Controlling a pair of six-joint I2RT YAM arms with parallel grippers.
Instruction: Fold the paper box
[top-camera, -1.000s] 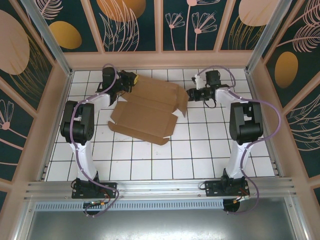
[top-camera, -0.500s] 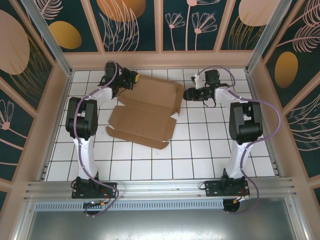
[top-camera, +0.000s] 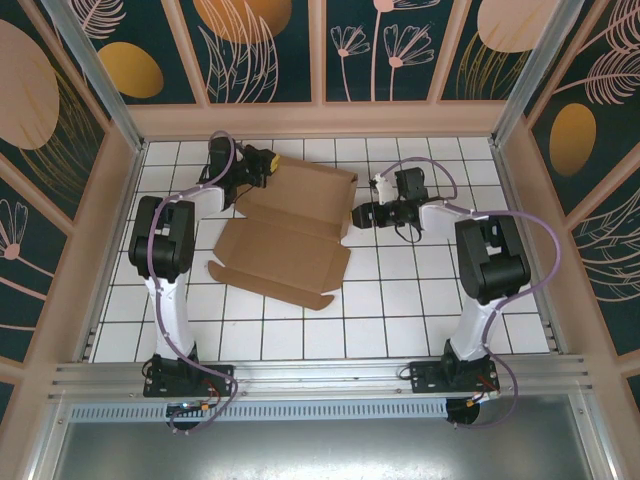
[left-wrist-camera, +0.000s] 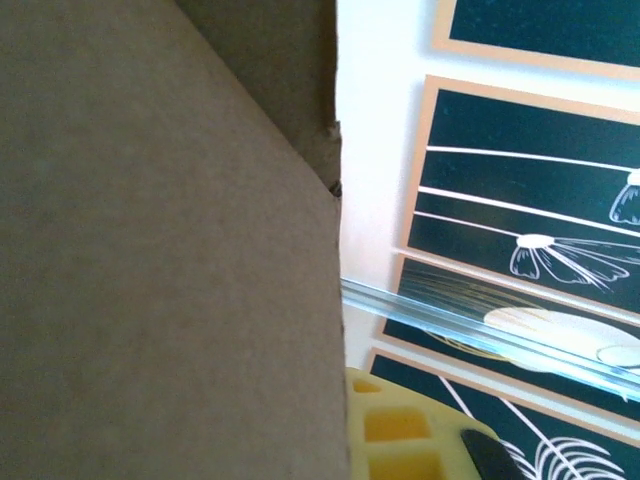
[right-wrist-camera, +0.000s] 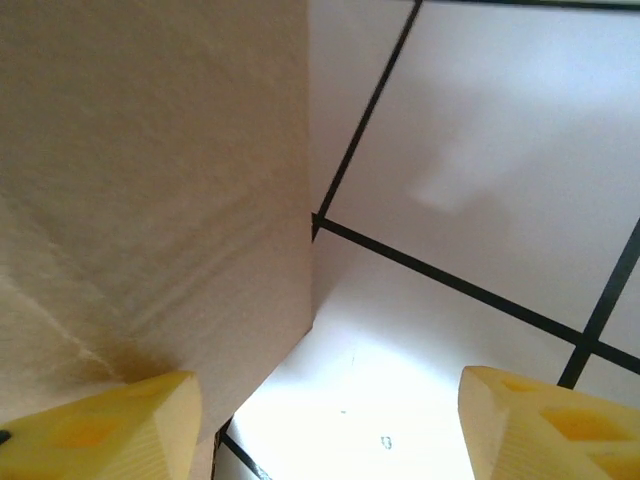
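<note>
This is a robotics lab test cell. A left arm (top-camera: 165, 255) and a right arm (top-camera: 487, 262) are bolted side by side to an aluminium rail (top-camera: 320, 378) at 6 o'clock, on a table (top-camera: 400, 310) tiled white with a black grid. Aluminium posts (top-camera: 94, 75) rise at 10 and 2 o'clock. Walls (top-camera: 265, 50) of peach-framed panels, printed with pale leaves, flowers and orange discs on dark teal, close the cell in from 9 through 12 to 3 o'clock.
</note>
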